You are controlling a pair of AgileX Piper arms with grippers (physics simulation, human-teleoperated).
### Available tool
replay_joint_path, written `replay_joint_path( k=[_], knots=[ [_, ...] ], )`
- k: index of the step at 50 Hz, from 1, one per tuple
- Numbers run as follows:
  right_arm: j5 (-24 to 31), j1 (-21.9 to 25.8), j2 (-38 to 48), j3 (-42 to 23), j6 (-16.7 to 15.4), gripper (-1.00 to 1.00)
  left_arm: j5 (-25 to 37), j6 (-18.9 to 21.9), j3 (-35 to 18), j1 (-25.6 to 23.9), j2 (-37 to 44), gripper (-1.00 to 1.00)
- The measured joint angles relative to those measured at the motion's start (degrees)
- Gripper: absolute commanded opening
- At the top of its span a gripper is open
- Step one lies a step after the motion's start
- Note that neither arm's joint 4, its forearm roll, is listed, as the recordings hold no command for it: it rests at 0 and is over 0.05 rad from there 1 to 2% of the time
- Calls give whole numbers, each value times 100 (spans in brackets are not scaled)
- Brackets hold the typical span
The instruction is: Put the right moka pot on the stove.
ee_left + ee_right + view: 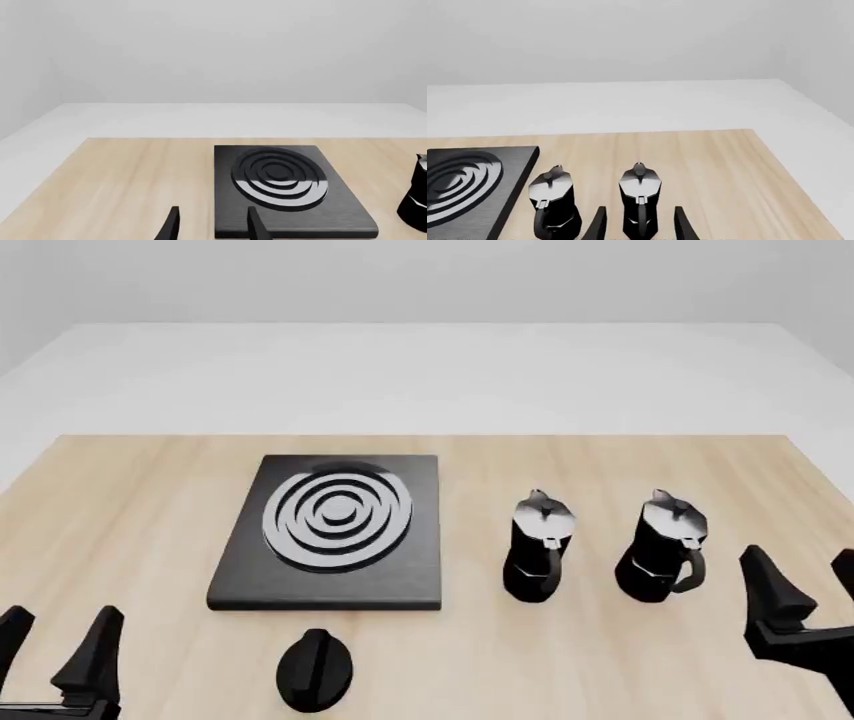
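Observation:
The right moka pot stands upright on the wooden table, black and faceted with a shiny lid, to the right of the other moka pot. In the right wrist view the right moka pot rises just ahead of my open right gripper, in line with the gap between the fingers. The stove, a flat black slab with a silver ring burner, lies left of both pots. My right gripper hovers to the right of and nearer than the right pot. My left gripper is open at the near left, empty.
A small black oval knob lies on the table in front of the stove. In the left wrist view the stove is ahead of my left gripper, with a moka pot at the frame's edge. The table ends against a white surround.

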Motion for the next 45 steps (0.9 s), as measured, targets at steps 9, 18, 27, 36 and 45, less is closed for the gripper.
replay_joint_path(
  k=[9,18,27,36,45],
  knots=[
    [-336,-32,708,-15,-189,100,0,0,0,0,0,100],
    [-950,-83,1539,105,-329,100,0,0,0,0,1,100],
    [-1803,-81,2520,278,-311,100,0,0,0,0,1,100],
    [-2604,-50,3460,382,-255,100,0,0,0,0,1,100],
    [-3589,-19,4467,564,-144,100,0,0,0,0,1,100]
  ],
)
